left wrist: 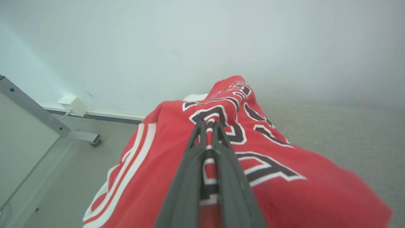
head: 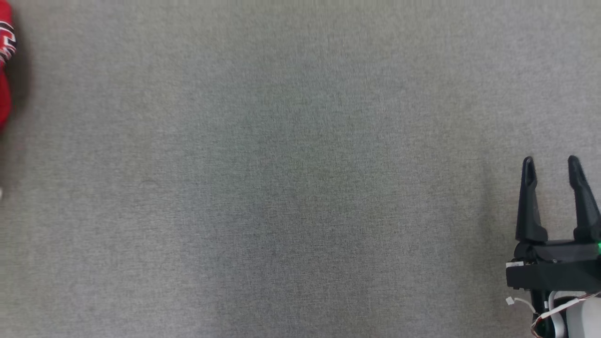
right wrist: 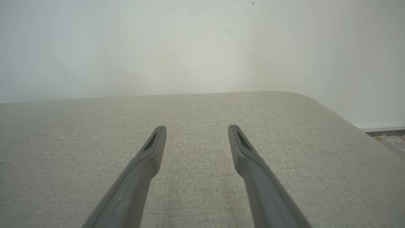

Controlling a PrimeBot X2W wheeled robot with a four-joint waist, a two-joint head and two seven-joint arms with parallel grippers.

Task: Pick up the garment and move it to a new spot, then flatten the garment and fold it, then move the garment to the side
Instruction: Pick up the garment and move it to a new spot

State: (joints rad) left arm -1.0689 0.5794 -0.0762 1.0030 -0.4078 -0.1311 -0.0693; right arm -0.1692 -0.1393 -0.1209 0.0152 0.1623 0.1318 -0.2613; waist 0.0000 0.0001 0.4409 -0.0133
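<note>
Red garment [left wrist: 278, 177] with black, white-edged lettering and white-and-red striped trim, bunched in a heap at the far left of the grey fabric bench [head: 291, 188]; in the head view, just a red sliver of it at the left border. Draped partly over the bench's edge in the left wrist view, floor below on the left.

Left end effector [left wrist: 208, 124] pressed into the heap, both dark fingers [left wrist: 190, 177] drawn together to a thin slit, tips nipping the cloth on the lettering, red and white fabric visible in the slit.

Right end effector [head: 552, 160] well apart from the garment, at the lower right of the head view, fingers spread wide with nothing between them, over bare bench cloth; same wide, unloaded spread in the right wrist view, rounded bench corner off to the right.

Beyond the garment, a pale wall [left wrist: 202, 41], a white box [left wrist: 73, 105] at the skirting, and a grey metal frame leg [left wrist: 34, 107] ending in a small caster
</note>
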